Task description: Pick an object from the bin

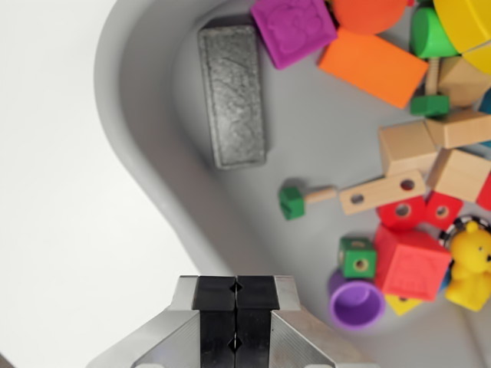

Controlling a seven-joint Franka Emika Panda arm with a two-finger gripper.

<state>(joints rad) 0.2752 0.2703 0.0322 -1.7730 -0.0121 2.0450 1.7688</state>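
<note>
I look down into a grey bin [146, 138] holding many toys. A grey stone-like block [232, 93] lies near the bin's curved wall at the top left. A purple block [293, 29], an orange block [374, 67], a green-headed wooden bolt [304, 199], wooden pieces [382, 193], red blocks [411, 264], a purple cup [357, 302], a green cube [358, 257] and a yellow bear [469, 268] fill the wrist view's right. My gripper [235, 314] sits at the bottom centre, its black pads pressed together with nothing between them, over the bin's wall.
A white surface [54, 192] outside the bin covers the wrist view's left. Yellow [464, 19] and green [431, 34] shapes crowd the top right corner. The bin floor [322, 146] between the grey block and the wooden pieces is bare.
</note>
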